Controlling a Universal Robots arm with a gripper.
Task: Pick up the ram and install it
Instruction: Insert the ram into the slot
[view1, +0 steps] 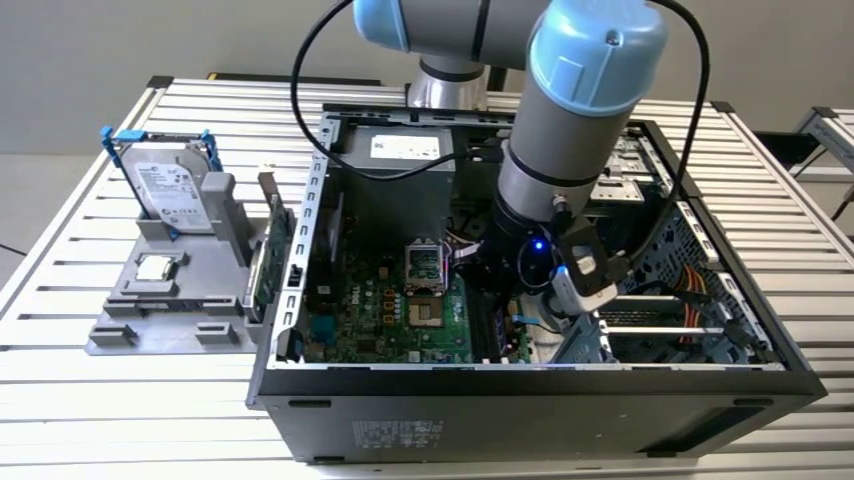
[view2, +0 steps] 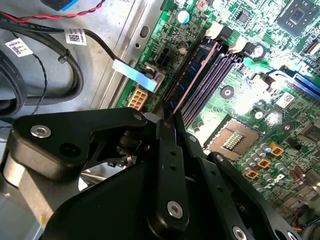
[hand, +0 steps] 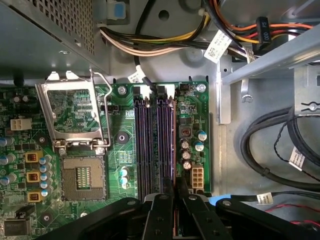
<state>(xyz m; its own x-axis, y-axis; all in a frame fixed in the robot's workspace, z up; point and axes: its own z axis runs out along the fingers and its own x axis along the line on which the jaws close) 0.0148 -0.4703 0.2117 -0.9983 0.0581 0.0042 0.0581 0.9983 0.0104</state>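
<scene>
Black fingers of my gripper (hand: 174, 192) are pinched narrow on the ram (view2: 192, 75), which stands edge-down over the slots (hand: 155, 145) beside the socket (hand: 82, 177). To do this well, I'd keep it square to its slot and press evenly.

Even, diffuse light fell on the ribbed table (view1: 80, 250) in the exterior view, with soft shadows, while the inside of the computer case (view1: 534, 400) sat darker, lit by a small blue glow on the gripper (view1: 537, 245). In the second wrist view a patch of glare washed out part of the motherboard (view2: 250, 102), and the gripper's black fingers (view2: 167, 150) close to the lens looked dim and slightly soft. The first wrist view was evenly lit and sharp across the memory slots (hand: 155, 140), with mild sheen on the bare metal.
</scene>
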